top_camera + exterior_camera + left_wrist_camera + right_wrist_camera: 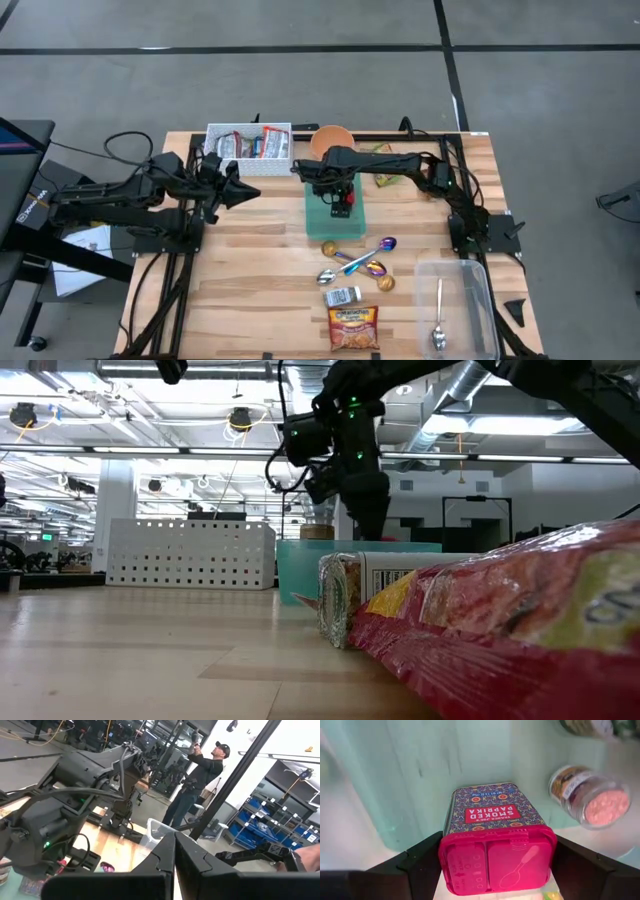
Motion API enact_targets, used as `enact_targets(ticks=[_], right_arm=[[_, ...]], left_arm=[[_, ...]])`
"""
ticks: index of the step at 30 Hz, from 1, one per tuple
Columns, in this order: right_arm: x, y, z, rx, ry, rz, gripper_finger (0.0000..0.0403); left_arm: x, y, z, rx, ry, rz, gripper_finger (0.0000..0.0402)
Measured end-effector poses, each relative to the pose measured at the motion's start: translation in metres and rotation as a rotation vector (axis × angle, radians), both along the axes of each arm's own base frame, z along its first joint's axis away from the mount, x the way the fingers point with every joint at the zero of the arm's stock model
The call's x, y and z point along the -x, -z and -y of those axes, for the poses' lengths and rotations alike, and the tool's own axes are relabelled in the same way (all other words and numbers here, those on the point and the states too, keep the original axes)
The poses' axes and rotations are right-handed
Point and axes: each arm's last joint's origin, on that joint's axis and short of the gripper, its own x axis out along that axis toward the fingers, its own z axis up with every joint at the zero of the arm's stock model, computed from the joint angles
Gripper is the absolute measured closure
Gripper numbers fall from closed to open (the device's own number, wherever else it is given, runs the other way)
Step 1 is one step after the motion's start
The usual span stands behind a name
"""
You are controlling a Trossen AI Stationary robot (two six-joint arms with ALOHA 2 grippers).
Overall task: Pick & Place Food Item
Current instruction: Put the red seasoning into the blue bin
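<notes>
Right wrist view gives the clearest look at the smoked paprika tin (pixel 495 837): it lies between the two dark fingers (pixel 422 865) of the right gripper (pixel 497 865), its pink lid end toward the camera and its patterned body running away from it, so the long axis follows the gripper's own line of sight. The fingers stand wide, one along each side of the lid, but the contact itself is not plain, so whether they truly pinch the tin is hard to say. Beneath it is the pale teal floor of the green bin (pixel 395 780), with a small round spice jar (pixel 592 795) standing upright just beside the tin; a further container at the frame's corner is cut off. From above, the right gripper (pixel 340 195) hangs over the green bin (pixel 312 225) at the table's middle, and only a red speck of the tin (pixel 347 197) shows under the arm. Across the table top, the bin's contents are partly hidden behind its wall and a near snack bag (pixel 500 630). The left gripper (pixel 240 190) waits at the left, fingers pressed together.
</notes>
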Motion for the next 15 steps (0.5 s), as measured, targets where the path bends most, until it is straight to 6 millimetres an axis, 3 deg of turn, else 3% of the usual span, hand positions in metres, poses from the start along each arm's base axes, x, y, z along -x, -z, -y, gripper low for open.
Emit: enact_targets(ticks=[15], right_arm=[[0.006, 0.006, 0.015, 0.001, 0.005, -0.018, 0.0098]], left_arm=[[0.000, 0.000, 0.000, 0.038, -0.004, -0.003, 0.0401]])
